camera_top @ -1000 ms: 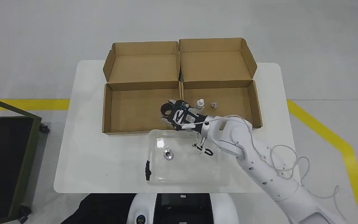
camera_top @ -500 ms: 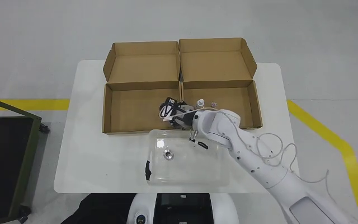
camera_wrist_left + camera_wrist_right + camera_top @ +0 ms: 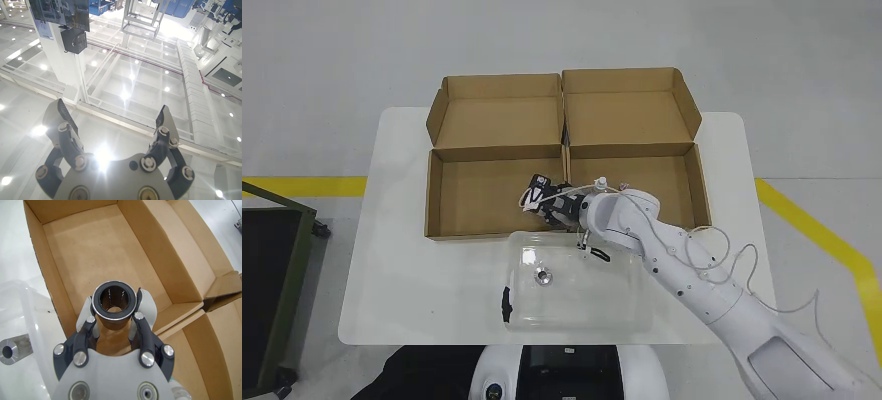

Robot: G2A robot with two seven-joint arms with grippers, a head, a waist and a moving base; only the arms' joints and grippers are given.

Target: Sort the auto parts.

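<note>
White table on pale grey floor, yellow stripes.

Over the near right corner of the left cardboard box: right gripper, clamped on a dark cylindrical part. In the right cardboard box, near its left wall: small white part, with a smaller piece just beside. On the white desk, just in front of both boxes: clear plastic bin holding a metal bushing.

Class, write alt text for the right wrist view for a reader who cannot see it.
The right tool grips a hollow, black-rimmed cylindrical bearing above an open cardboard box. Beside the box, a clear tray holds a bored metal cylinder.
</note>
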